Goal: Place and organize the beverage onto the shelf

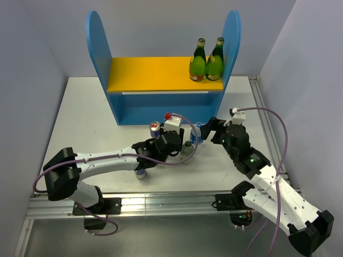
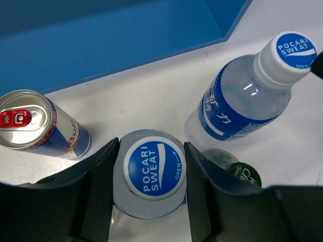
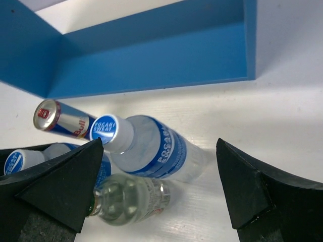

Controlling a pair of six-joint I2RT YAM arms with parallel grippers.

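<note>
My left gripper (image 2: 151, 176) is shut on an upright blue-labelled water bottle (image 2: 154, 174), one finger on each side of its shoulder. In the top view this gripper (image 1: 181, 145) stands in front of the blue shelf (image 1: 161, 104). A second water bottle (image 2: 242, 101) stands just right of it, with a green-capped bottle (image 2: 237, 171) and a silver-blue-red can (image 2: 38, 126) close by. My right gripper (image 3: 159, 146) is open wide, facing that second water bottle (image 3: 151, 146) and the green-capped bottle (image 3: 128, 199). It is at centre right in the top view (image 1: 208, 130).
Two dark green yellow-labelled bottles (image 1: 206, 61) stand at the right end of the yellow upper board (image 1: 150, 72). Another can (image 1: 140, 172) stands under my left forearm. The shelf's lower level (image 3: 151, 50) opens right behind the drinks. The table's metal rail (image 1: 161, 206) runs along the near edge.
</note>
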